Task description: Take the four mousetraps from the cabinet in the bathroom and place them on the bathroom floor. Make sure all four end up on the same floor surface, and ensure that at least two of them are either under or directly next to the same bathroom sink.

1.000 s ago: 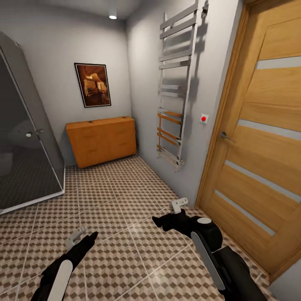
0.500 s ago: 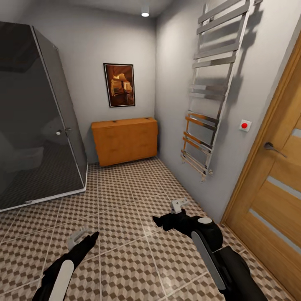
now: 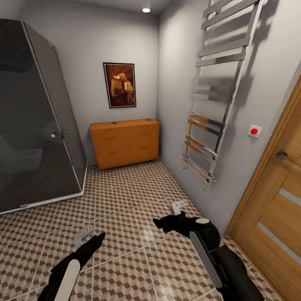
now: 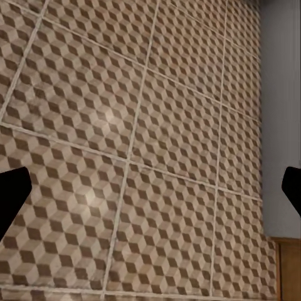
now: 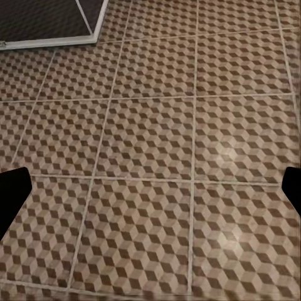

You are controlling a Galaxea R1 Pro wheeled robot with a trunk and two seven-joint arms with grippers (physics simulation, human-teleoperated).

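View has swung left and edged forward over the last second: the wooden door (image 3: pixel 271 200), broad in frame earlier, now sits cut off at the right edge, and the dark glass shower enclosure (image 3: pixel 33 117) takes up far more of the left. That is camera and base motion, not the room's things moving.

The cabinet (image 3: pixel 125 142), orange-tan, stands against the far wall under a framed picture (image 3: pixel 120 85), now nearer centre frame and well apart from the robot. A couple of small dark specks sit on its flat top; too small to call them mousetraps. No sink in view.

Bathroom floor (image 3: pixel 125 209), cube-pattern tile, stretches bare between robot and cabinet. Chrome towel rail (image 3: pixel 213 96) on the right wall.

Left gripper (image 3: pixel 85 236) and right gripper (image 3: pixel 179 206) hang low over the tile, both empty; wrist views show each pair of dark fingertips at opposite frame edges, so jaws spread wide.

Judgement: approach phase, heading lining up on the cabinet; nothing collected yet.
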